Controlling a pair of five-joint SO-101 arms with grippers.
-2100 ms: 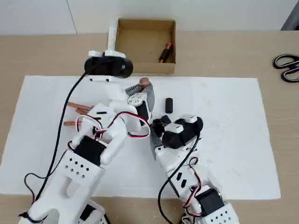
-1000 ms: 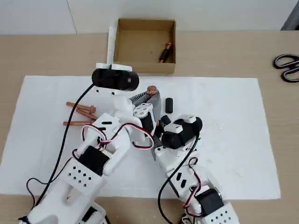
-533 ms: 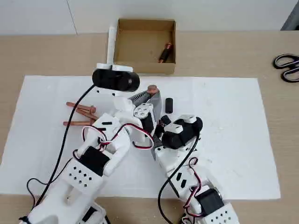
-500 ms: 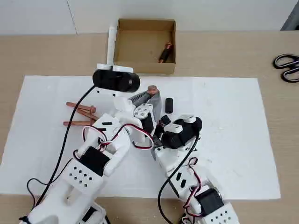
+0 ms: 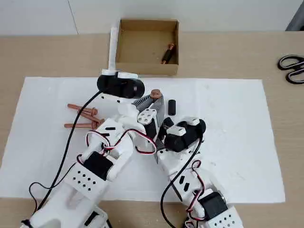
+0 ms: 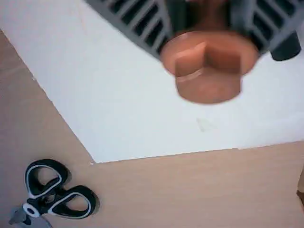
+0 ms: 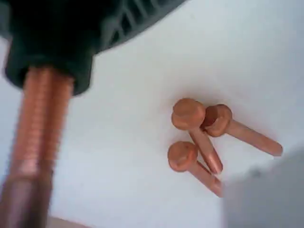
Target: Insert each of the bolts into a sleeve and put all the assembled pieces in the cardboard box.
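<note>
My left gripper is shut on a copper bolt just above the paper's middle; the bolt's hex head sticks out between the grey jaws. My right gripper sits right beside it, shut on a black sleeve. The bolt's threaded shaft meets the sleeve's end and seems to enter it. A loose black sleeve lies on the paper next to both grippers. Three loose bolts lie at the paper's left, the same bolts showing in the right wrist view. The cardboard box at the back holds one assembled piece.
White paper covers the wooden table. Scissors lie at the far right edge of the table, off the paper, and the same scissors appear in the left wrist view. The left arm's cable hangs over the left side.
My left arm has shifted right and toward the near edge, bringing the bolt closer to the right gripper. The right arm has hardly moved.
</note>
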